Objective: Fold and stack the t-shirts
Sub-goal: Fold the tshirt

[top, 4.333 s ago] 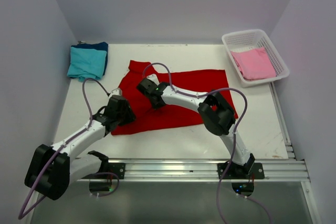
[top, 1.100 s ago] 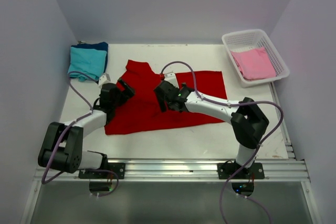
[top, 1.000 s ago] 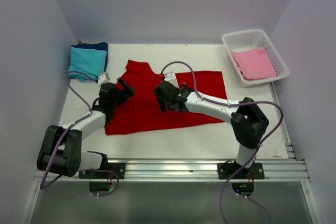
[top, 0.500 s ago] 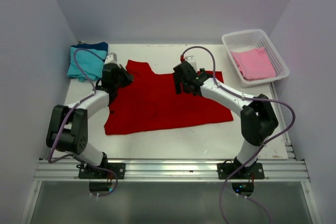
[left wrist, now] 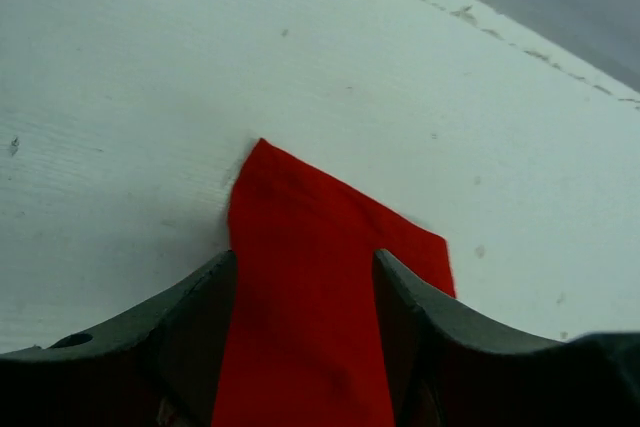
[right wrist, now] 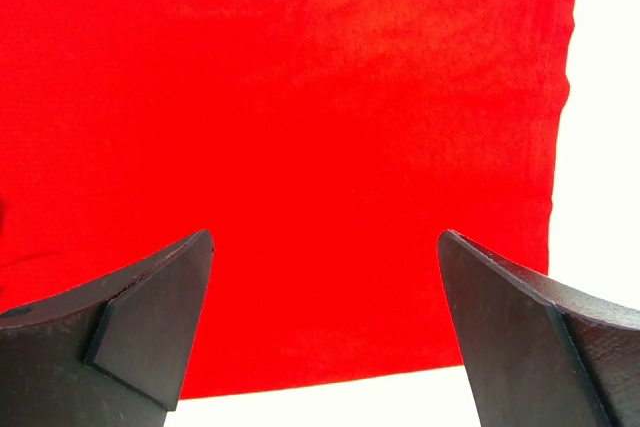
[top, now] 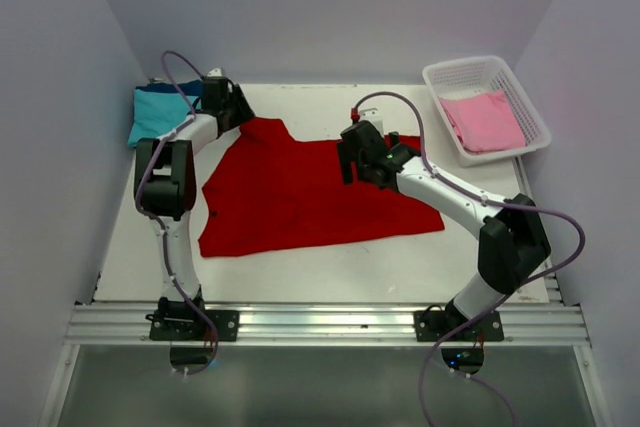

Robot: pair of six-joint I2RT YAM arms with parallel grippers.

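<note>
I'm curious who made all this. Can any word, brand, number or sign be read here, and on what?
None. No readable text shows on the red t-shirt, the teal t-shirt, the pink t-shirt, the white basket or the table in any view.

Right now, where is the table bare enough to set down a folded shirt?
Near strip between red shirt and rail; far strip behind it, between stack and basket. Crowded: left side, with stack and left arm; right side, under right arm.
</note>
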